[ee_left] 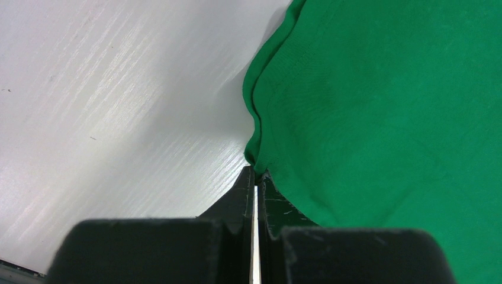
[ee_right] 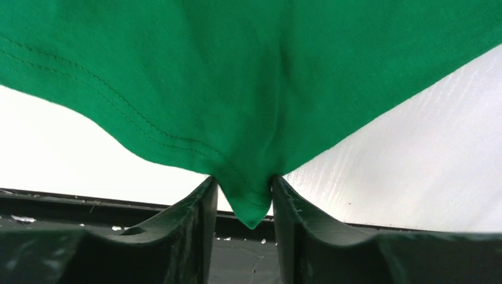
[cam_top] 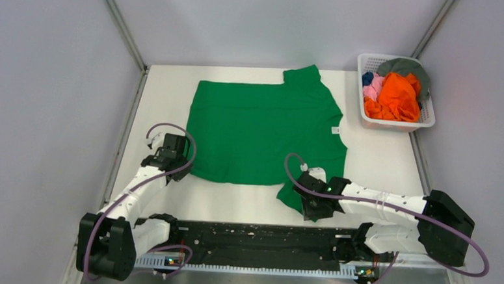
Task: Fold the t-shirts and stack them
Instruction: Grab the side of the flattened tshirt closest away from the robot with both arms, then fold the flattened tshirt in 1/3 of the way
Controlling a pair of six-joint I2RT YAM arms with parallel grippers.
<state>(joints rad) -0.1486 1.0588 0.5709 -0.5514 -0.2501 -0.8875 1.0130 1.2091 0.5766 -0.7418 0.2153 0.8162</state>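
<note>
Green cotton covers the middle of the table (cam_top: 378,161): the green t-shirt (cam_top: 263,133) lies spread flat, front smooth, one short sleeve pointing to the far wall and the other to the near edge. You have no fold in it yet, and no stack anywhere.

Your left gripper (ee_left: 256,177) has its jaws pressed together at the shirt's near-left corner. The hem puckers into soft creases that run right up to the tips, so the corner looks pinched.

Your right gripper (ee_right: 244,192) sits at the near sleeve. Its fingers (ee_right: 195,207) stand a little apart with the sleeve's corner drawn to a point between them, cloth touching both sides. You cannot tell from this whether that is a firm clamp yet.

Judging by the two holds, you are at the start of the first fold. The folds on this shirt, and every other shirt, remain.

The knit is thin, matte and limp, with a double row of stitching (ee_right: 136,127) along the sleeve hem and a small white tag (cam_top: 335,129) at the collar side. The tabletop is white laminate with a faint brushed grain.

Heaped in the white lattice basket (cam_top: 397,124) at the far right are the rest: an orange shirt (cam_top: 398,97) on top, a pink shirt (cam_top: 372,88), a bit of blue shirt (cam_top: 367,77) and a grey shirt (cam_top: 406,67), all crumpled.
</note>
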